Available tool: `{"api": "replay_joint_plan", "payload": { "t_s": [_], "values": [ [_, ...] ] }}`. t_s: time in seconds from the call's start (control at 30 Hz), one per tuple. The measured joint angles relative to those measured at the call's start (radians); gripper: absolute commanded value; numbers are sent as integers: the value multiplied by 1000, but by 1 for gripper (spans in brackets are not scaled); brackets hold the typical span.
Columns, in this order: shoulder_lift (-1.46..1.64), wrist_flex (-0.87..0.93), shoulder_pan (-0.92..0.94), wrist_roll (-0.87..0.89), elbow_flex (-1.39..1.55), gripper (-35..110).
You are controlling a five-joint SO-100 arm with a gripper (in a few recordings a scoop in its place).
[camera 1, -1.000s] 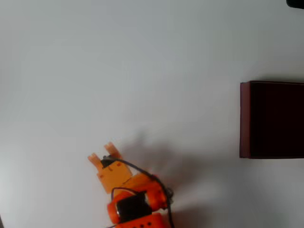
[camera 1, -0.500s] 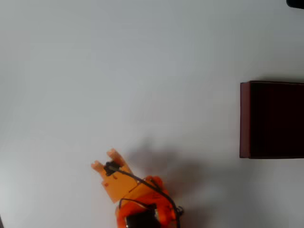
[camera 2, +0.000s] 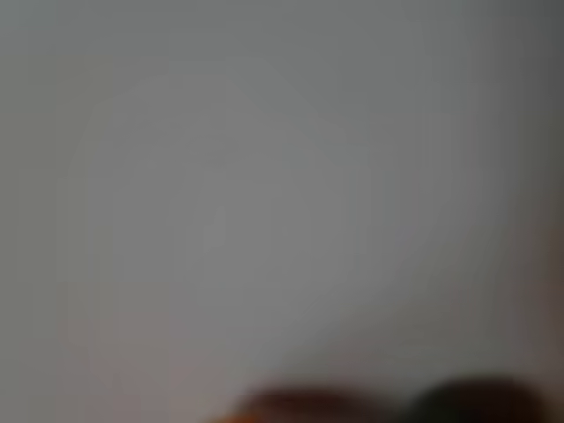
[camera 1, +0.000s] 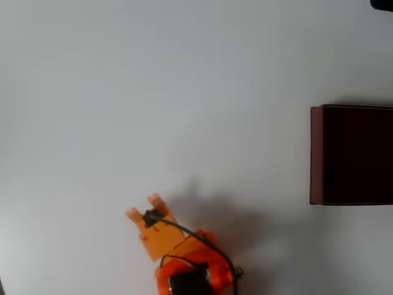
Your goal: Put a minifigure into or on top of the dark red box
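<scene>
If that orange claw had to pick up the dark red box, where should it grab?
Probably the dark red box's left wall, from above: it is open-topped, and that thin upright rim faces the gripper. The whole box looks too wide for the fingers.

Orange arm (camera 1: 175, 246) with black cable, black motor block, two-pronged orange hand (camera 1: 143, 206)

Perhaps a lab bench: bare white table (camera 1: 153, 92), nothing else to tell.
</scene>
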Motion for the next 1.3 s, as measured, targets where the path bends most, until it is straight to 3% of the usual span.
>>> {"api": "replay_joint_plan", "payload": {
  "t_s": [0.2, 0.4, 0.83, 1.3],
  "values": [
    [-173, -41, 8, -9, -60, 15],
    [-129, -44, 0, -26, -52, 10],
    [-86, -32, 18, -25, -35, 19],
    [41, 14, 21, 6, 17, 3]
  ]
}}
